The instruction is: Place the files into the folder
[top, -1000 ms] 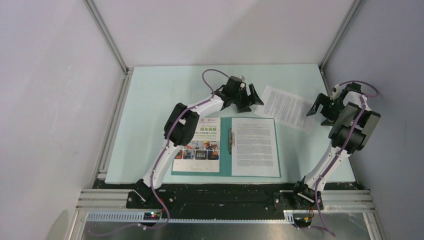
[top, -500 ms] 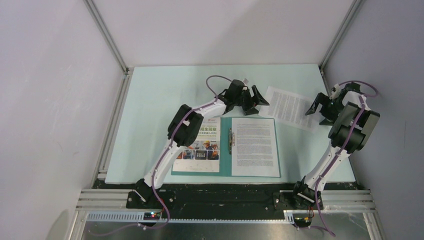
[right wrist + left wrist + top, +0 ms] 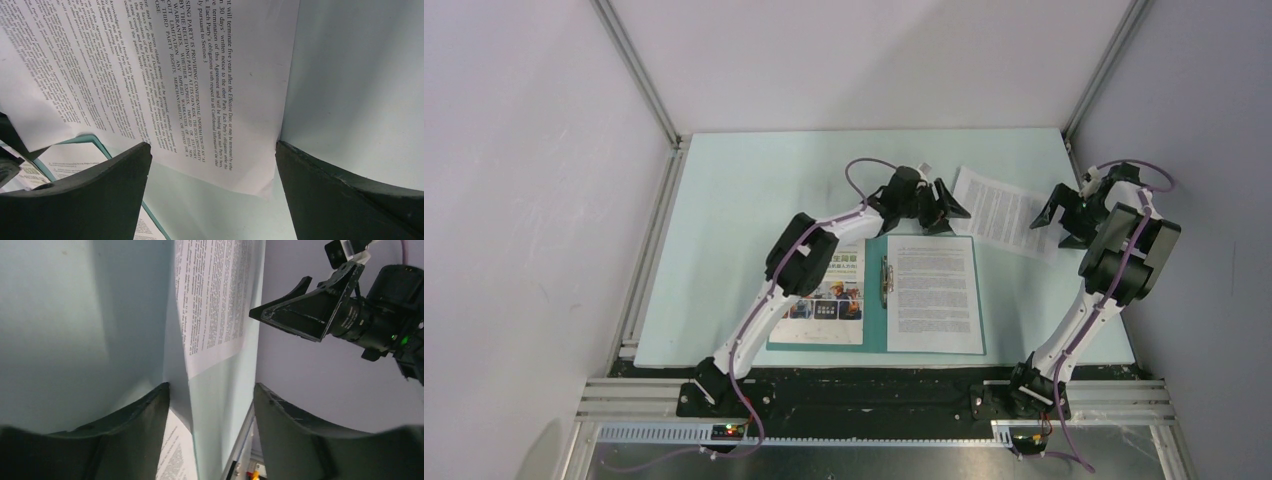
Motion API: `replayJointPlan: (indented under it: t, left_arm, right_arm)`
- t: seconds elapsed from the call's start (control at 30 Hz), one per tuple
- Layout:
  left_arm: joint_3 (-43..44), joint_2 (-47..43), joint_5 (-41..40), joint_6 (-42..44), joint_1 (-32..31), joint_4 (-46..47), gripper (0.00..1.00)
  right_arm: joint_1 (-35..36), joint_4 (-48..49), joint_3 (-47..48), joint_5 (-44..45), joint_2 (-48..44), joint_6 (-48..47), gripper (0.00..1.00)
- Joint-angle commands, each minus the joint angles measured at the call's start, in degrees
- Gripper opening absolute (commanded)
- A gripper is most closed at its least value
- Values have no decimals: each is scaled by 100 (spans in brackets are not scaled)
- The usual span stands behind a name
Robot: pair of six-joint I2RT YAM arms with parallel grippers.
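Observation:
The teal folder (image 3: 876,300) lies open at the table's front middle. A colourful brochure (image 3: 829,300) rests on its left half and a text sheet (image 3: 934,295) on its right half. A second text sheet (image 3: 1009,215) lies tilted on the table behind the folder's right corner. My left gripper (image 3: 956,222) stands open at this loose sheet's left edge, and the sheet's (image 3: 215,300) corner shows between the jaws of that gripper (image 3: 212,405). My right gripper (image 3: 1056,228) is open at the sheet's right edge; the paper's (image 3: 150,65) near edge spans the gap of that gripper (image 3: 212,150).
A metal clip (image 3: 885,280) runs along the folder's spine. The folder's teal corner (image 3: 100,142) shows just left of the right gripper. Aluminium frame posts (image 3: 639,75) and white walls close in the pale green table (image 3: 744,200) on three sides.
My left arm has reached further right, up to the loose sheet's left edge, and its jaws have narrowed a little. The right gripper has shifted slightly left.

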Motion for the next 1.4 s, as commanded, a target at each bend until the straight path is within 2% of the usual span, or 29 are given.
replayJointPlan:
  t: [0.0, 0.07, 0.13, 0.3, 0.4, 0.6, 0.73, 0.77, 0.83, 1.0, 1.23, 1.37]
  left_arm:
    - [84, -74, -275, 170, -130, -76, 60]
    - [73, -186, -330, 287, -73, -189, 43]
    - [33, -334, -379, 403, 16, -302, 35]
    - [37, -660, -726, 650, 353, -607, 28]
    - [250, -662, -838, 817, 518, -747, 33]
    - [367, -657, -866, 785, 537, -774, 32]
    - [451, -463, -991, 707, 464, -835, 41]
    - [420, -459, -1054, 685, 459, -990, 47]
    - [349, -460, -1221, 581, 421, -1287, 52]
    - [246, -387, -1343, 513, 333, -1477, 58]
    - [384, -47, -1183, 389, 173, -1206, 59]
    - [499, 142, -1204, 326, 162, -1020, 52]
  right_arm:
    - [83, 27, -70, -73, 187, 35, 99]
    - [68, -4, 33, -64, 60, 82, 99]
    - [53, -79, 136, -105, -99, 146, 99]
    - [68, -304, 166, -223, -562, 186, 99]
    - [78, -382, -122, -166, -951, 159, 100]
    - [131, -563, -95, -83, -1178, 80, 99]
    - [188, -504, -131, 20, -1274, 24, 99]
    - [185, -484, -164, 57, -1271, 50, 99]
    - [156, -409, -198, 100, -1218, 105, 99]
    - [29, -263, -94, 174, -922, 125, 99]
    - [-28, -91, 204, 366, -433, 38, 99]
    - [-20, -147, 367, 323, -282, 44, 100]
